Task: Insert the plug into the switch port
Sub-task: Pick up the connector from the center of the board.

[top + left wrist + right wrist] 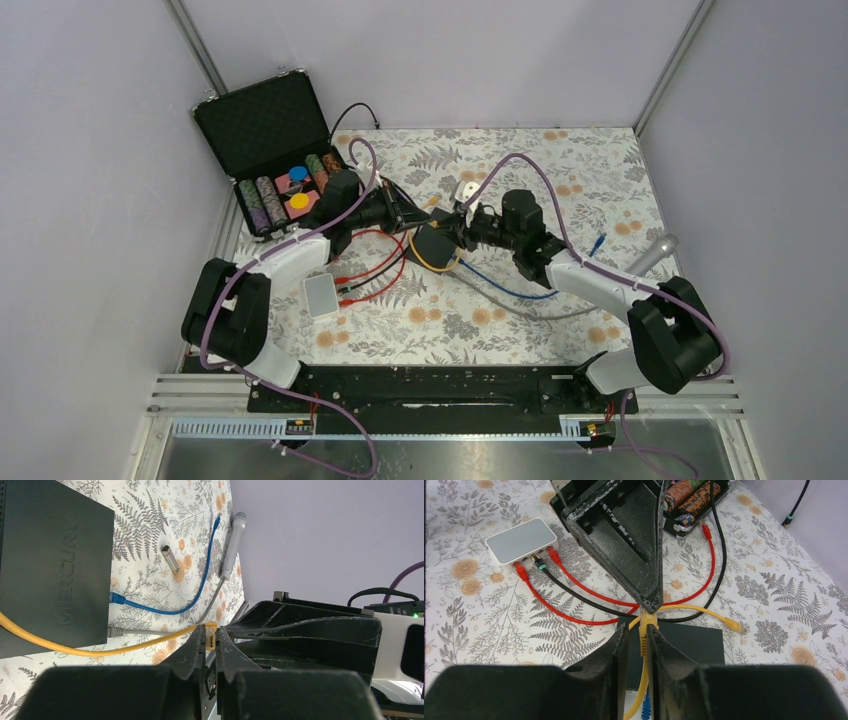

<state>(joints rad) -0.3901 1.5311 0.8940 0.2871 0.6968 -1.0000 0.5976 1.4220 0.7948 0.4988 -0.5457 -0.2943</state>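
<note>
The black Mercury switch (432,243) lies mid-table; it also shows in the left wrist view (50,565), with a blue and a grey cable plugged into its side. My left gripper (210,641) is shut on the yellow plug (210,629), its contacts showing, held above the switch. My right gripper (638,628) stands narrowly open around the same plug's boot (643,640), with a gap on one side. Both grippers meet in the top view, left (415,212) and right (462,226). The yellow cable's (430,264) other plug (734,626) lies loose on the cloth.
An open case of poker chips (265,130) stands at the back left. A white box (322,295) with red and black cables lies front left. A grey microphone (655,250), the blue cable (510,285) and a small metal stick (171,560) lie to the right.
</note>
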